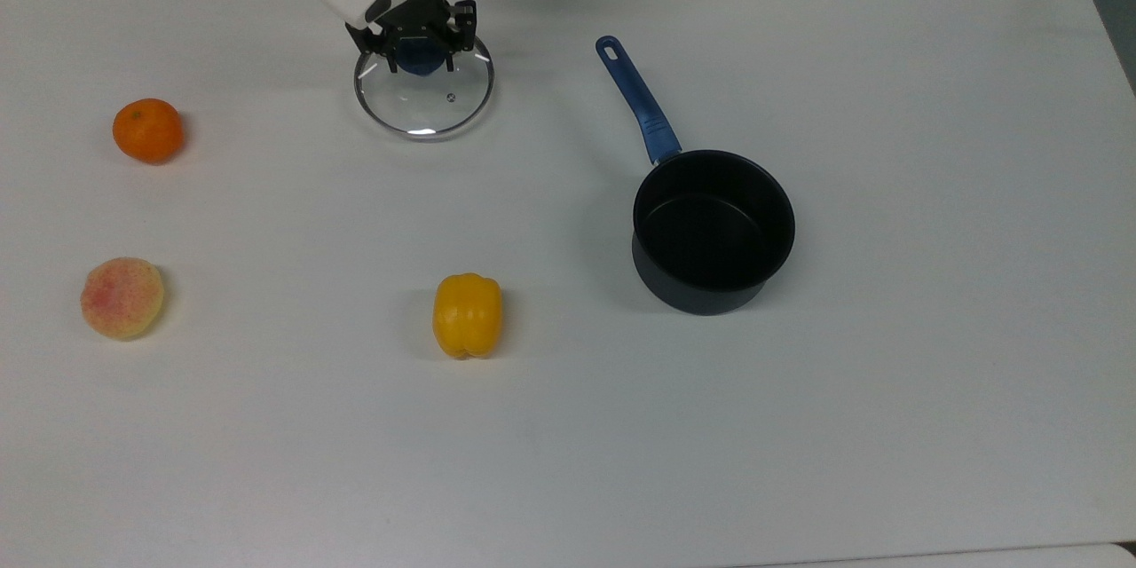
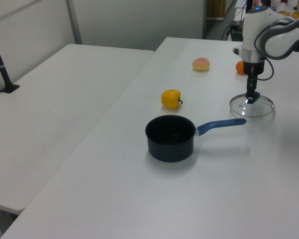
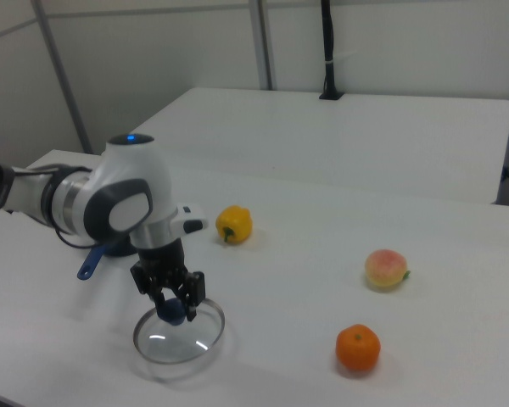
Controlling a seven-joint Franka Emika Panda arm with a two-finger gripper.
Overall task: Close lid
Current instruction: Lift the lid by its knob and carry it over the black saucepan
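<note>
One dark saucepan (image 1: 713, 231) sits empty, lid (image 1: 424, 98) well apart.

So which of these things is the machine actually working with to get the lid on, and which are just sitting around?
Part of the job:
- lid, its blue knob held by the tool
- dark saucepan, open, apart from the lid

Just lying about:
- orange
- peach
- yellow pepper

So in the top view the round clear glass lid with a blue knob (image 1: 424, 90) sits far back, left of the dark saucepan with a blue handle (image 1: 713, 231). Round orange fruit (image 1: 147, 130) and pink-yellow peach (image 1: 122, 297) are far left, yellow bell pepper (image 1: 467, 315) front-centre.
</note>
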